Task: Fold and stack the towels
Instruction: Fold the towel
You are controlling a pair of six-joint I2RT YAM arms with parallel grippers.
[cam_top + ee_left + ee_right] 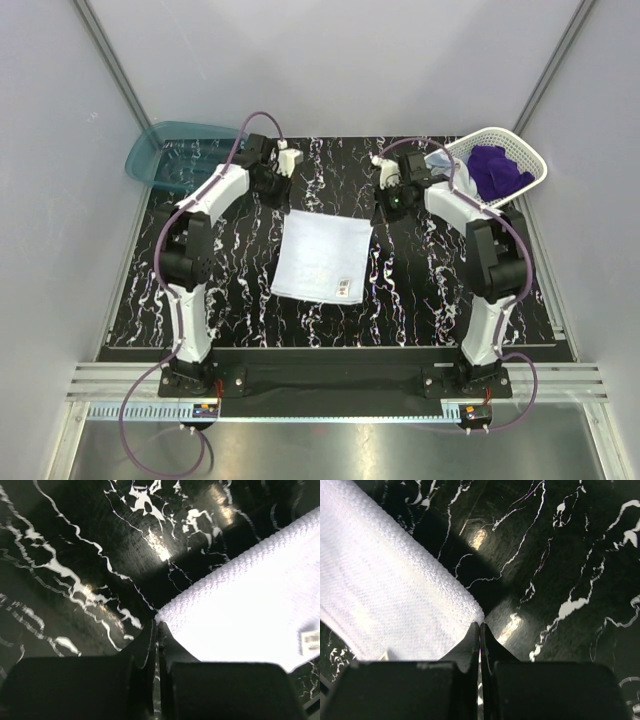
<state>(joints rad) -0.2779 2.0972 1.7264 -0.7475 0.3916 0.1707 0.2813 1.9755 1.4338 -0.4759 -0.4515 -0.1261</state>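
Observation:
The white towel (322, 255) lies flat in the middle of the black marbled table, a small label near its front right corner. My left gripper (288, 206) is at its far left corner, jaws shut with the corner pinched at the tips (158, 625); the towel (250, 615) spreads to the right. My right gripper (377, 217) is at the far right corner, jaws shut on that corner (480, 625); the towel (385, 590) spreads to the left. The purple towel (497, 168) lies bunched in the white mesh basket (530, 160). A bit of the light blue towel (440, 158) shows at the basket's left side.
A teal translucent bin (180, 150) stands at the far left corner of the table. The basket is at the far right corner. Grey walls close in on both sides and the back.

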